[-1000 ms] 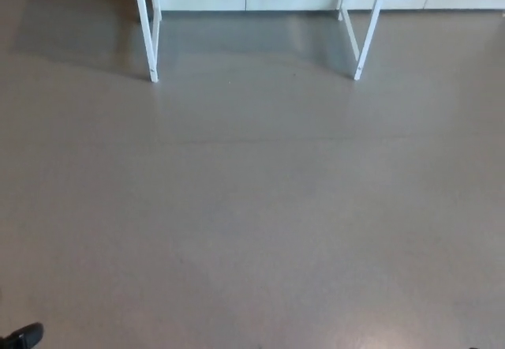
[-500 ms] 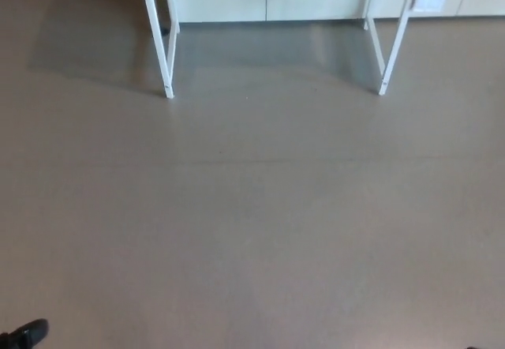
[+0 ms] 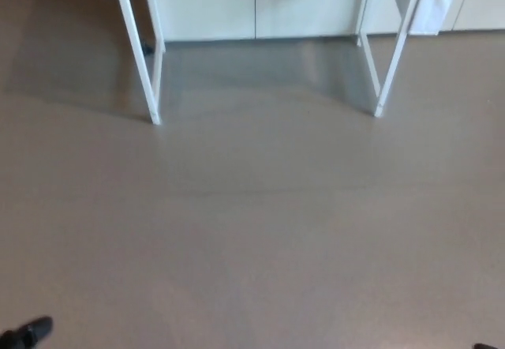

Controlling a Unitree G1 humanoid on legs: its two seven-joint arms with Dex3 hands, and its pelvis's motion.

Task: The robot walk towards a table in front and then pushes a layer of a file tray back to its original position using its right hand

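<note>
Looking down at bare grey-brown floor (image 3: 252,230), the head view catches only the white table legs (image 3: 140,57) far ahead, with pale cabinets (image 3: 252,5) behind them, so I judge the walk to the table unfinished. Neither hand clearly shows, so their state cannot be told, and the file tray sits out of view, presumably on the tabletop above the frame.

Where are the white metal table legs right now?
In the head view, the white metal table legs stand at the top, left and right, before the white cabinets.
</note>
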